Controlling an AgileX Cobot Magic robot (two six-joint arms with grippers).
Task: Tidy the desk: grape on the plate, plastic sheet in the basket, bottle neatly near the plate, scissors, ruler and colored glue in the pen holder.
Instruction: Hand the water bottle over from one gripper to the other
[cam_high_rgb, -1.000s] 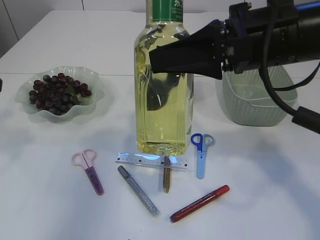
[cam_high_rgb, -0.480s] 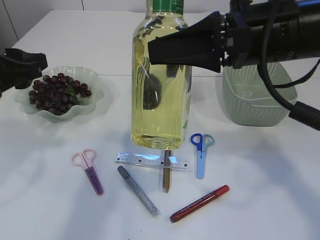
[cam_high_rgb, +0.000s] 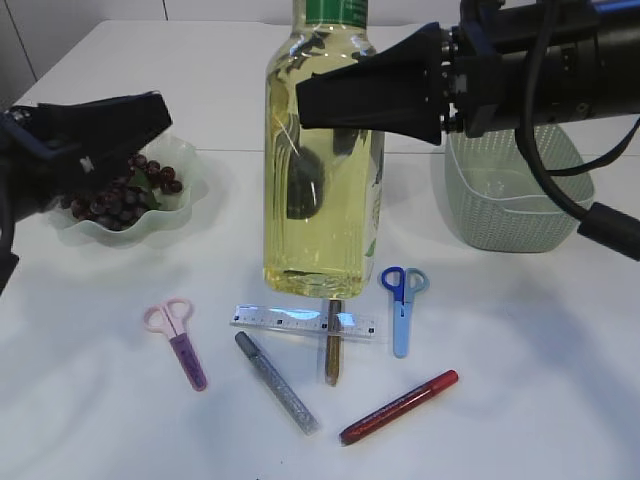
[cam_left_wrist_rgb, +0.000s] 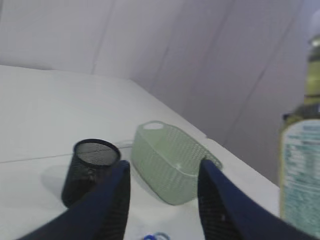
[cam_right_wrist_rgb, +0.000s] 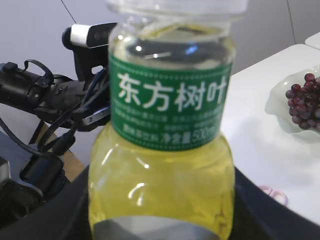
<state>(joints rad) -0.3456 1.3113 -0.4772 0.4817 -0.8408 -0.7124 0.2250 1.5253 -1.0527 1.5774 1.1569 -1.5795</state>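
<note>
My right gripper (cam_high_rgb: 310, 110) is shut on the clear bottle (cam_high_rgb: 320, 200) of yellow liquid and holds it upright high above the table; the right wrist view shows the bottle (cam_right_wrist_rgb: 165, 175) between the jaws. My left gripper (cam_high_rgb: 150, 125) is open and empty, above the plate (cam_high_rgb: 190, 190) of grapes (cam_high_rgb: 120, 195). Pink scissors (cam_high_rgb: 180, 340), blue scissors (cam_high_rgb: 402, 300), a clear ruler (cam_high_rgb: 300, 322) and silver (cam_high_rgb: 277, 382), gold (cam_high_rgb: 333, 350) and red (cam_high_rgb: 400, 405) glue pens lie in front. No plastic sheet shows.
A green basket (cam_high_rgb: 510, 210) stands at the right. In the left wrist view the black mesh pen holder (cam_left_wrist_rgb: 87, 167) stands beside the basket (cam_left_wrist_rgb: 170, 160), seen beyond my open left jaws (cam_left_wrist_rgb: 162, 175).
The bottle has risen slightly in the right gripper. My left gripper has come in from the left edge to above the plate.
</note>
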